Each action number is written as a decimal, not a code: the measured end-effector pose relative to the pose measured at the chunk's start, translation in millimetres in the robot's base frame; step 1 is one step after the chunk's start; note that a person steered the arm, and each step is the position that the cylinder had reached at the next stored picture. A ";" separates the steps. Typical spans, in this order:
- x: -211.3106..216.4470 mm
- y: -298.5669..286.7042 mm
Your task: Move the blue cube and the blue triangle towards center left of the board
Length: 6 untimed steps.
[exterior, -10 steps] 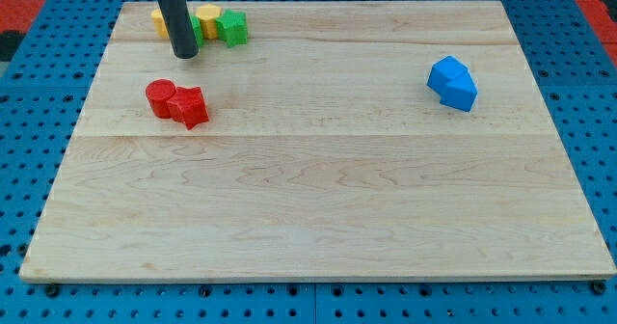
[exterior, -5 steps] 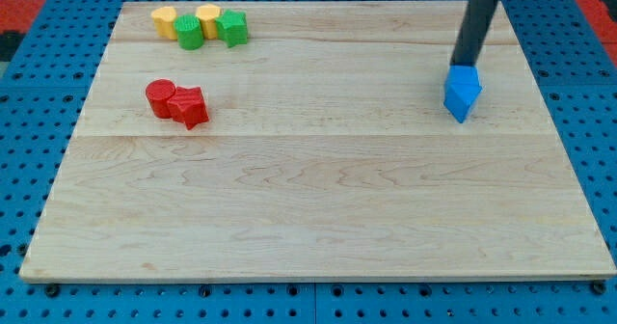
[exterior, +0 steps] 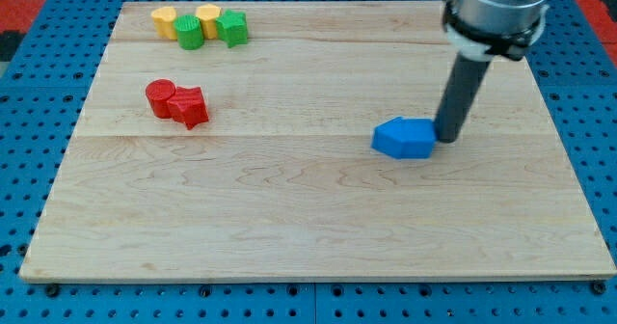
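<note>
The blue cube (exterior: 417,139) and the blue triangle (exterior: 390,138) lie pressed together right of the board's middle, the triangle on the view's left side of the pair. My tip (exterior: 447,138) touches the right side of the blue cube. The dark rod rises from there to the top right of the view.
A red cylinder (exterior: 160,96) and a red star-like block (exterior: 190,106) touch at the left. Two yellow blocks (exterior: 165,20) (exterior: 207,19) and two green blocks (exterior: 190,33) (exterior: 232,27) cluster at the top left. The wooden board (exterior: 318,218) lies on a blue pegboard.
My tip went from the top left cluster to the blue pair at the right, then pushed both blue blocks left and down the view towards the board's middle.
</note>
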<state>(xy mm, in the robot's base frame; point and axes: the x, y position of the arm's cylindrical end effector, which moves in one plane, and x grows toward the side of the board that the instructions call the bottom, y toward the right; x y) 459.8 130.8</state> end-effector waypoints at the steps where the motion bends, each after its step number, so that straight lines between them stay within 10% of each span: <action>1: 28.2 -99.5; 4: -13.4 -257.6; 6: -3.0 -199.5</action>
